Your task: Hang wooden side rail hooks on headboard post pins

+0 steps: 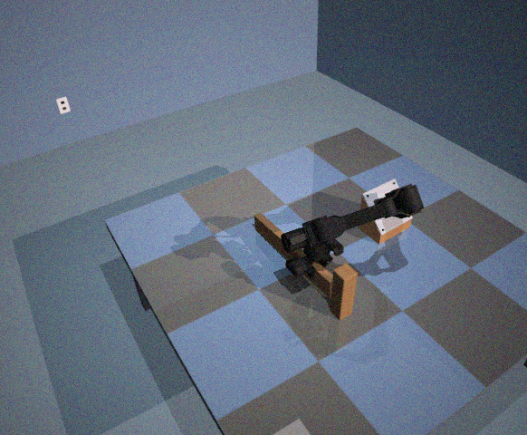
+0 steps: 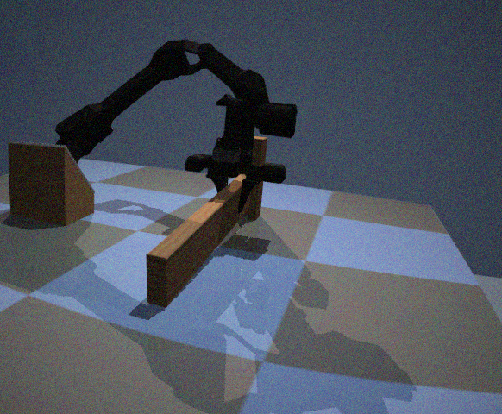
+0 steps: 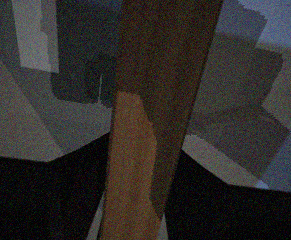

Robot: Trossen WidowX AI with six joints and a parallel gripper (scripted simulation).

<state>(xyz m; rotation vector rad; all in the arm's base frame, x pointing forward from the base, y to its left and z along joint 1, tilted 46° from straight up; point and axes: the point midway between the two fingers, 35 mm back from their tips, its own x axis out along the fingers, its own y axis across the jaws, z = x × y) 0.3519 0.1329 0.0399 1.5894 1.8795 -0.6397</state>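
Observation:
The wooden side rail (image 1: 267, 228) (image 2: 193, 235) (image 3: 157, 65) is level or nearly so, low over the table. My gripper (image 1: 308, 263) (image 2: 232, 192) (image 3: 139, 137) is shut on it from above, with one finger on each side. The headboard post (image 1: 343, 294) (image 2: 260, 153) stands upright at the rail's other end, just beyond the gripper in the exterior view. In the top view the rail's end is right at the post's side. The steel hooks, the slot and the pins are hidden. Whether the far end touches the table or is slightly above it, I cannot tell.
The checkered table (image 1: 244, 346) (image 2: 376, 249) carries the arm's wooden wedge base (image 1: 395, 230) (image 2: 37, 185), which stands off to the side of the rail. The arm arches over from this base to the rail. Dark shadows lie beside the rail.

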